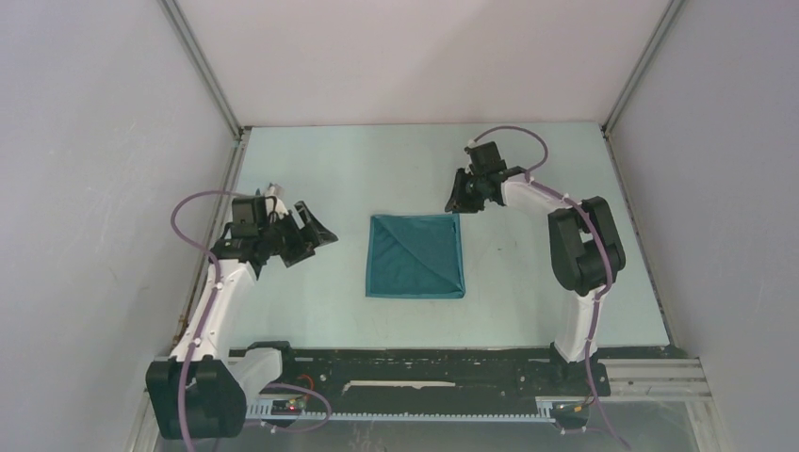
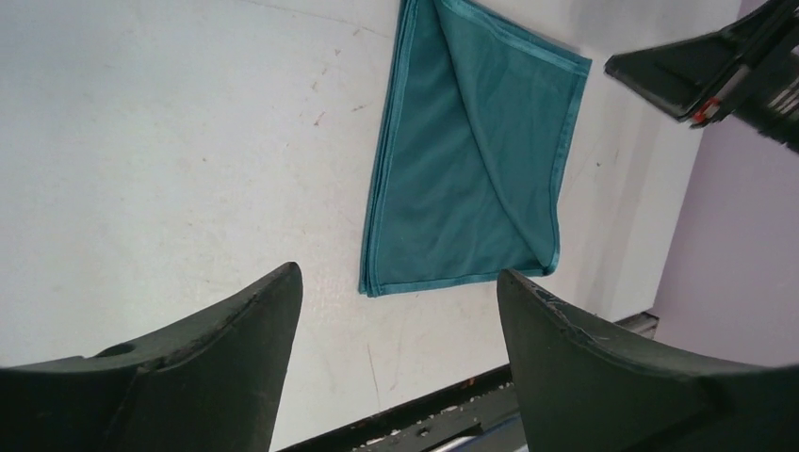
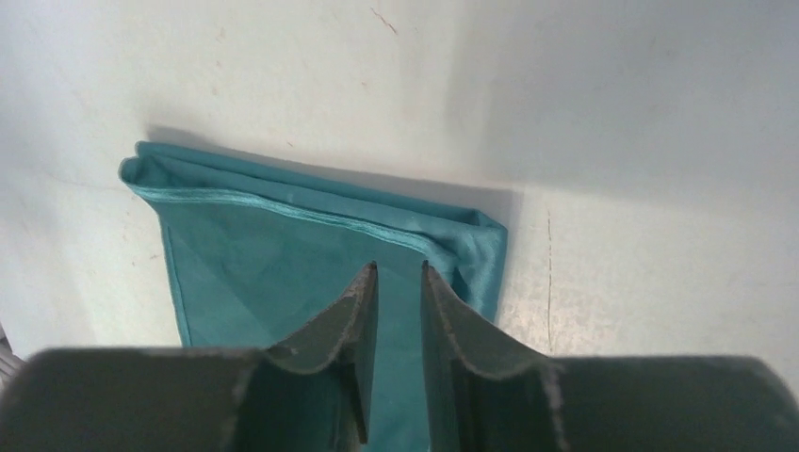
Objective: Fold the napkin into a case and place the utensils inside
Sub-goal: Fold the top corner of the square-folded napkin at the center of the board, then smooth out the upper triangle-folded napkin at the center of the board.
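Note:
The teal napkin (image 1: 416, 256) lies flat in the middle of the table, folded to a square with a diagonal crease across it. Its layered edges show in the left wrist view (image 2: 471, 160) and the right wrist view (image 3: 283, 245). My right gripper (image 1: 459, 202) hovers just above the napkin's far right corner; its jaws (image 3: 398, 266) stand a narrow gap apart with nothing between them. My left gripper (image 1: 316, 243) is off to the napkin's left, wide open (image 2: 398, 273) and empty. The utensils are partly hidden behind my left gripper.
Grey walls with metal corner posts (image 1: 203, 71) enclose the white table (image 1: 311, 169) on three sides. A black rail (image 1: 424, 363) with the arm bases runs along the near edge.

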`<state>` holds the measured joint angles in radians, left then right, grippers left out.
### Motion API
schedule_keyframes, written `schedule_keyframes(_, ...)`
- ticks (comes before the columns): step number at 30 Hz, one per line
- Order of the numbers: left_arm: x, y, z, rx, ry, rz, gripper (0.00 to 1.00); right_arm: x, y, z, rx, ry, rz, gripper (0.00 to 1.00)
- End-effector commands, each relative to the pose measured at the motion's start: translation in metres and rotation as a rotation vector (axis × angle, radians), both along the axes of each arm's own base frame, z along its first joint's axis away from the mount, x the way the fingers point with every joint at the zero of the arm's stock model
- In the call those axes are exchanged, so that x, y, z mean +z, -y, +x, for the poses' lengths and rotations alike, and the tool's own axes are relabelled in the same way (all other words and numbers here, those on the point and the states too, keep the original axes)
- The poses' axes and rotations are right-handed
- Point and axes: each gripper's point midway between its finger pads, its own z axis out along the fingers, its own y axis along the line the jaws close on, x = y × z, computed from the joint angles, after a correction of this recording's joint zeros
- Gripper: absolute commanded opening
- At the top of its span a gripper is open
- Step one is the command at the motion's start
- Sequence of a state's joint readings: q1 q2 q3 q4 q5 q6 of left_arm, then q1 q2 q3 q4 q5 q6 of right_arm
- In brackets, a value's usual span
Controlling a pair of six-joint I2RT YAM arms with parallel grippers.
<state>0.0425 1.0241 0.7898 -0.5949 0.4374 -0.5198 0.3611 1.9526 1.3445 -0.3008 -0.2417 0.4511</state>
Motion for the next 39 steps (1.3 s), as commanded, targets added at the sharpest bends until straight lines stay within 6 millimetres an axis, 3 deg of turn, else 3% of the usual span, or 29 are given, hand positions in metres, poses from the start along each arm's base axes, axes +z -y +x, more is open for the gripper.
schedule_keyframes(1,0.001,0.02,0.005,-0.059,-0.001,-0.13,0.82,0.053,0.014,0.009,-0.002,0.065,-0.088,0.41)
schedule_keyframes(3,0.005,0.034,0.011,-0.094,0.007,-0.207,0.82,0.067,0.017,-0.01,0.009,0.052,-0.109,0.56)
schedule_keyframes(5,0.014,0.052,0.021,-0.126,0.029,-0.275,0.82,0.078,0.012,-0.035,0.046,0.053,-0.096,0.63)
schedule_keyframes(8,0.015,0.088,0.041,-0.175,0.019,-0.312,0.81,0.084,-0.021,-0.073,0.153,0.035,0.102,0.7)
schedule_keyframes(10,0.005,0.106,0.061,-0.159,-0.008,-0.338,0.7,0.084,-0.052,-0.101,0.25,-0.033,0.329,0.7)
schedule_keyframes(13,-0.012,0.122,0.099,-0.086,-0.02,-0.438,0.5,0.069,-0.064,-0.129,0.305,-0.104,0.494,0.75)
schedule_keyframes(18,-0.025,0.136,0.149,-0.045,-0.009,-0.504,0.32,0.066,-0.067,-0.137,0.357,-0.105,0.6,0.82)
schedule_keyframes(23,-0.051,0.14,0.173,-0.011,-0.052,-0.494,0.24,0.051,-0.064,-0.128,0.347,-0.139,0.637,0.82)
schedule_keyframes(30,-0.072,0.138,0.17,-0.008,-0.082,-0.456,0.15,0.04,-0.068,-0.126,0.339,-0.169,0.653,0.81)
schedule_keyframes(39,-0.094,0.138,0.163,-0.014,-0.111,-0.436,0.13,0.032,-0.072,-0.131,0.343,-0.194,0.642,0.8)
